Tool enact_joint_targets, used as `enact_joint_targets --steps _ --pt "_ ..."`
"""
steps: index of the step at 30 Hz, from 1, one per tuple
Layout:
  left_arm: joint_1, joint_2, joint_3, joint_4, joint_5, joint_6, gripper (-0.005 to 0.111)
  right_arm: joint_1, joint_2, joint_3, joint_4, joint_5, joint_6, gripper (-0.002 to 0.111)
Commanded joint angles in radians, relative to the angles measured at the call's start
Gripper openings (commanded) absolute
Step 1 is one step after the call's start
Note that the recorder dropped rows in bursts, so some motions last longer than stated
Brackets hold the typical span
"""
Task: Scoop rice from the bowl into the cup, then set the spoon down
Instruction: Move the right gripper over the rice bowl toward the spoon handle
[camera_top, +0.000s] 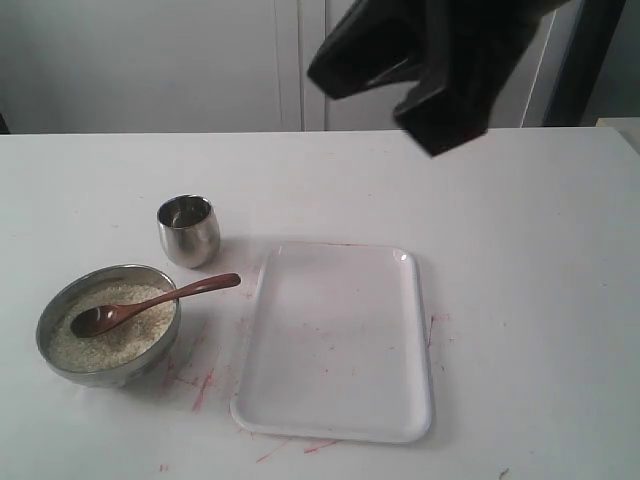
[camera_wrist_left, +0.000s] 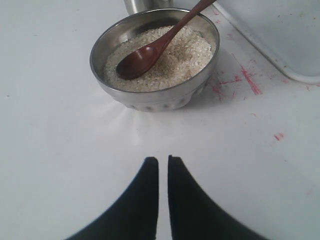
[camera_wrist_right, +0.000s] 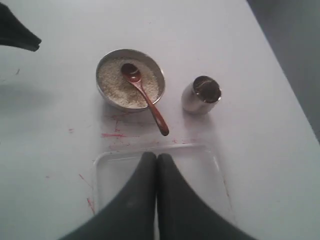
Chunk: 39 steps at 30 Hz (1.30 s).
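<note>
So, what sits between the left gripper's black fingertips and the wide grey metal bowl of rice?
Nothing: in the left wrist view only bare white tabletop separates the left gripper from the wide grey metal bowl.

On my exterior feed I see the bowl (camera_top: 115, 376) sitting near-left on the table (camera_top: 540, 250), with the rice (camera_top: 100, 350) in it. The spoon (camera_top: 150, 302) lies on the rice, its handle crossing the rim toward three o'clock. The cup (camera_top: 188, 235) stands apart at the bowl's one o'clock. The tray (camera_top: 340, 340) lies near, at the bowl's three o'clock.
</note>
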Motion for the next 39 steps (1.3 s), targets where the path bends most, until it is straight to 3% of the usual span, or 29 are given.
enact_joint_targets --steps 1,5,15,39 --pt "-0.005 -0.003 0.005 -0.011 0.002 0.003 0.014 0.051 0.075 -0.002 0.001 0.005 -0.077 0.0" --pt "-0.005 -0.003 0.005 -0.011 0.002 0.003 0.014 0.088 0.143 -0.002 -0.008 -0.029 -0.082 0.0" --pt "-0.005 -0.003 0.005 -0.011 0.002 0.003 0.014 0.189 0.32 -0.081 -0.242 -0.108 0.03 0.0" --pt "-0.005 -0.003 0.005 -0.011 0.002 0.003 0.014 0.198 0.746 -0.343 -0.266 -0.149 0.062 0.0"
